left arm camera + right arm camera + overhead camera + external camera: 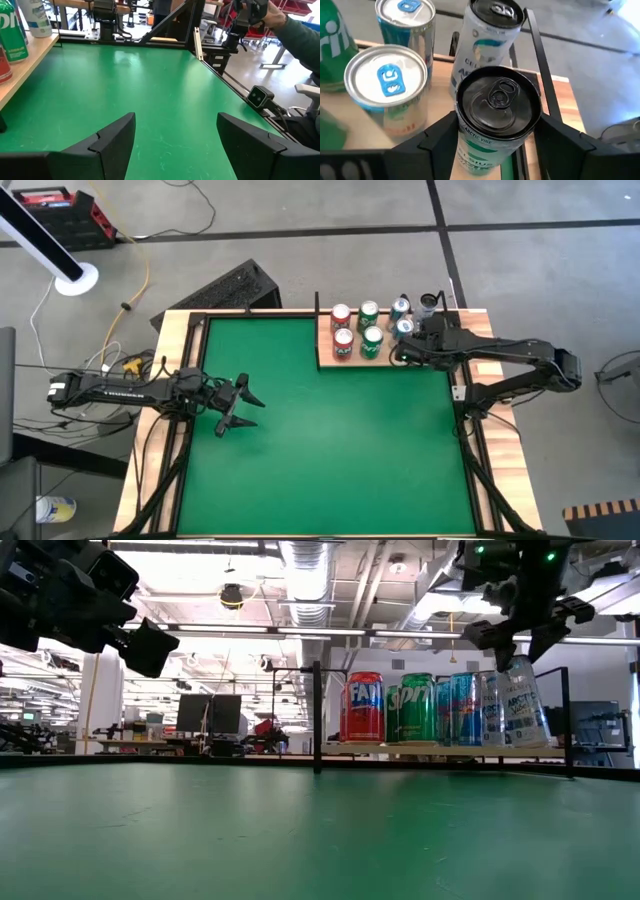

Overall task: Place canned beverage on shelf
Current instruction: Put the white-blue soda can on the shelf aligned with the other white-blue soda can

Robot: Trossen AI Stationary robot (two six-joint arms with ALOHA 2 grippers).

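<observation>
The shelf, a light-wood plank with black edging and posts, stands at the far right of the green mat. It holds two red cans, two green cans, two blue cans and a white can with a black top, all upright on their bases. My right gripper is over the shelf's near right part, shut on another white can with a black top. My left gripper is open and empty above the mat's left side. My right gripper pinches the white can's upper wall, just below the rim, between its two fingers, one on each side. The fingers come from above, slanting down. The can hangs tilted, its base at the shelf plank; whether it touches, I cannot tell.
The other white can and the blue cans stand close behind and beside the held can. A black post rises at the shelf's right end. The green mat lies bare between the arms. A person's arm shows beyond the table.
</observation>
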